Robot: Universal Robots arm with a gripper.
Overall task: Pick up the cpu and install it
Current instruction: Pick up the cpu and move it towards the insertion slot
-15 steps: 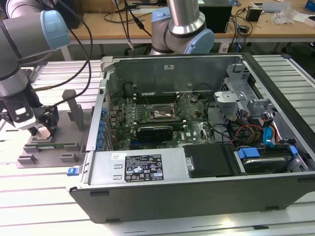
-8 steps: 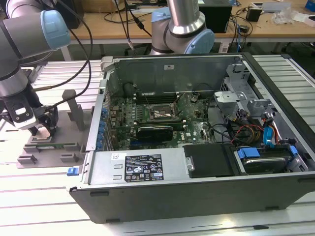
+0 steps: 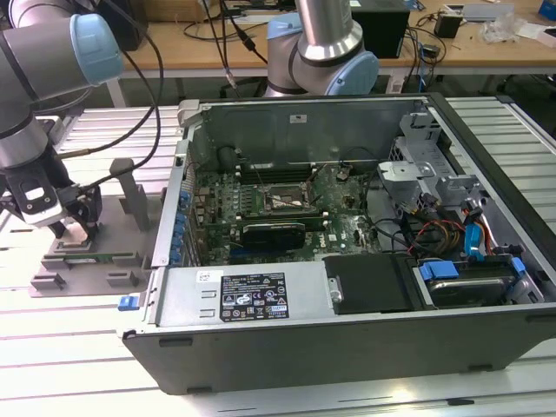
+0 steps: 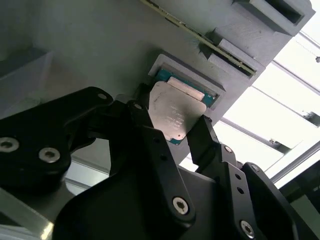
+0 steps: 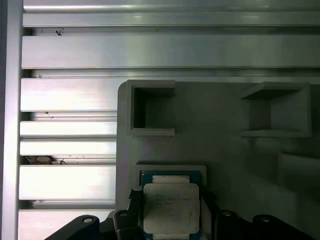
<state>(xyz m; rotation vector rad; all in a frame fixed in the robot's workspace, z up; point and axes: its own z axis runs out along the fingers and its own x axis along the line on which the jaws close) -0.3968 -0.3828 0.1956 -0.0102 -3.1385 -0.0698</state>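
hand [image 4: 175,126]: fingers [image 4: 145,122] drawn in on two opposite edges of the cpu [image 4: 176,114], apparently gripping | cpu: between fingers, over grey fixture's [image 5: 220,145] shallow pocket [image 5: 170,168] | pickup: keep grip light and square, chip level, corners clear of pocket rim | far: open computer case [image 3: 408,287], right beside the grey fixture
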